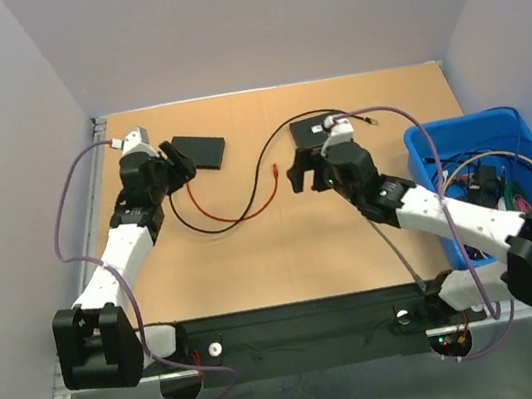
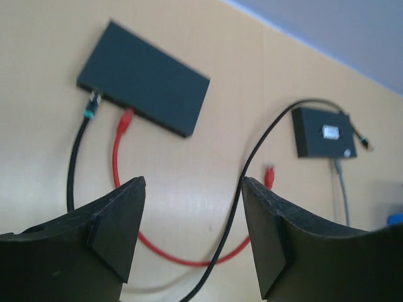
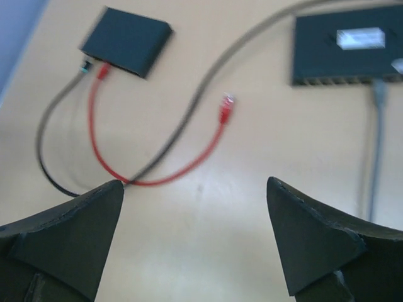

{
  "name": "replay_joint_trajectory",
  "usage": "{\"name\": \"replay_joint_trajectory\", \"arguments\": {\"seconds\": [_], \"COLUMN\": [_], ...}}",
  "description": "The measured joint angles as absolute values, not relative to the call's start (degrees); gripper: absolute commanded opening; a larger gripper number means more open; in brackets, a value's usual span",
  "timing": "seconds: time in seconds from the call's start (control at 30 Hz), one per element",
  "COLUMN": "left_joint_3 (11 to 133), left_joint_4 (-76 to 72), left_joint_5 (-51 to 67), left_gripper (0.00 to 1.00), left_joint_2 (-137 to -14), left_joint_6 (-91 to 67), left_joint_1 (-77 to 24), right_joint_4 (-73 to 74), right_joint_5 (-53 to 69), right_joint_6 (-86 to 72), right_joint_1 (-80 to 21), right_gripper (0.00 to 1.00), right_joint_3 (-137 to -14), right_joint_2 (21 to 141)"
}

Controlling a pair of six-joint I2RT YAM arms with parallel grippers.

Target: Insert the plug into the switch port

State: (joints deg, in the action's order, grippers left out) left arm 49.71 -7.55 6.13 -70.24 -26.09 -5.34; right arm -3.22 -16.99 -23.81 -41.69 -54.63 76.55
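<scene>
A black switch [image 1: 200, 150] lies at the back left, with a red cable [image 1: 233, 215] and a black cable [image 1: 174, 206] plugged into its near edge. The red cable's free plug [image 1: 274, 170] lies loose on the table; it also shows in the left wrist view [image 2: 270, 175] and in the right wrist view [image 3: 225, 108]. A second black switch [image 1: 314, 131] lies at the back centre. My left gripper [image 1: 182, 162] is open and empty beside the left switch [image 2: 148, 78]. My right gripper [image 1: 304, 168] is open and empty, raised just right of the free plug and near the second switch [image 3: 349, 47].
A blue bin [image 1: 457, 124] holding cables stands at the right edge. A grey cable [image 3: 376, 145] runs from the second switch toward the near side. The black cable curves across the middle of the wooden table [image 1: 285, 257].
</scene>
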Motion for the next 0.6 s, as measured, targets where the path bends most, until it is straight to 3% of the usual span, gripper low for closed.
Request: {"name": "replay_joint_trajectory", "arguments": {"seconds": [0.17,0.6], "left_joint_3": [44.7,36.1], "left_joint_4": [-5.3,-9.5], "left_joint_5": [2.7,-6.7], "left_gripper": [0.73,0.72], "left_joint_2": [-70.2,-57.1], "left_joint_6": [-25.7,-25.4], "left_joint_1": [-10.7,-13.7], "right_joint_4": [3.5,14.9], "right_joint_5": [-25.7,-33.7], "right_joint_6": [-27.3,-31.2], "right_joint_1": [-41.6,-41.6], "right_gripper": [1.0,1.0], "right_joint_3": [-40.1,-32.4], "right_joint_2": [61.5,35.9]}}
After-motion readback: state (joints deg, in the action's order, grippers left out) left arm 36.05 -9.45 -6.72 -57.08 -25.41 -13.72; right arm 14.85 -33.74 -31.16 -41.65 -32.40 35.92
